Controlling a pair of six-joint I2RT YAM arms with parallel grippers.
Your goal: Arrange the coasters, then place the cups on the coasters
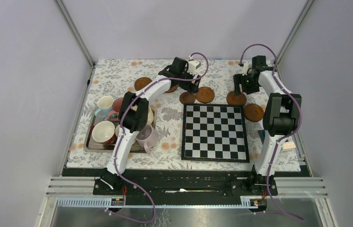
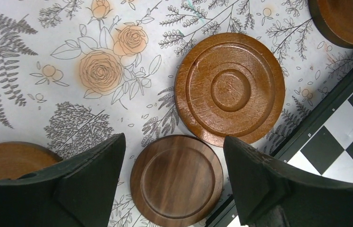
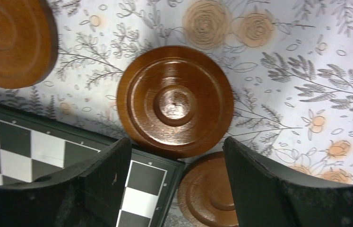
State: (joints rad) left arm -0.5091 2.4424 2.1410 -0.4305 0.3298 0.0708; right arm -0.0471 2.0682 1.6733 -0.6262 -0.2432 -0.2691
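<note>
Several brown coasters lie along the back of the floral cloth: one [image 1: 142, 83] at the left, a small one [image 1: 187, 98], and others [image 1: 205, 94], [image 1: 236, 98], [image 1: 253, 112] by the chessboard's far edge. My left gripper [image 2: 173, 138] hangs open over the small coaster [image 2: 176, 179], with a gap at each finger, and a larger coaster [image 2: 229, 88] lies just beyond. My right gripper [image 3: 176, 142] is open above the near rim of a glossy coaster [image 3: 175, 101]; another coaster [image 3: 210, 191] lies below it. The cups stand in the tray at the left: light blue [image 1: 104, 105], dark red [image 1: 103, 132], lilac [image 1: 147, 136].
The black-and-white chessboard [image 1: 214, 132] fills the middle right of the cloth, its corner under my right gripper [image 3: 23, 142]. The metal tray [image 1: 88, 142] sits at the left edge. Frame posts and grey walls close in the back and sides.
</note>
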